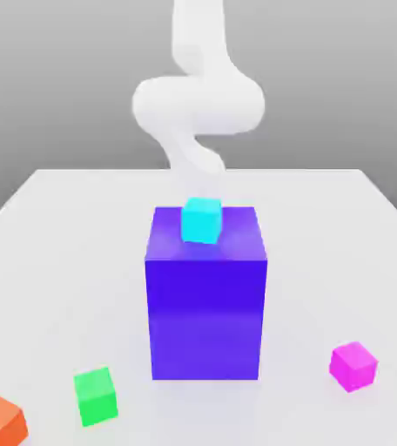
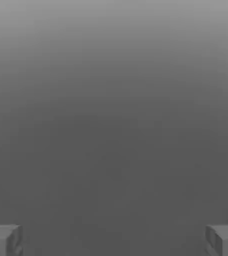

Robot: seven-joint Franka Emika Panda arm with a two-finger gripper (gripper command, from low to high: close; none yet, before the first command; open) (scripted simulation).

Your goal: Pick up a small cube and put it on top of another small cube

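In the exterior view I have the pale worktop [image 1: 80,261] spread out below the arm, its far edge running straight across in front of a grey backdrop.

My white arm [image 1: 198,104] comes down from the top of the exterior view, behind the big blue-violet block [image 1: 205,318], and its lower part runs down to behind the block and what sits on it.

That block is the biggest thing on the worktop, standing upright near the middle, one flat face towards the camera and its top face showing.

In the hand view I see my jaws [image 2: 114,241] wide apart, one fingertip well away from the other, with nothing between them but plain grey.

The small cubes look much alike in size. The cyan cube [image 1: 202,220] rests on top of the block. The magenta cube [image 1: 353,366], the one I am to pick up, lies on the worktop towards the exterior view's right, apart from the block and turned so a corner faces the camera. The green cube [image 1: 96,396], the one it should go on, sits on the exterior view's left of the block, its top bare. The orange cube [image 1: 0,424] is near it, further towards the exterior view's left, partly cut off by the picture's edge.
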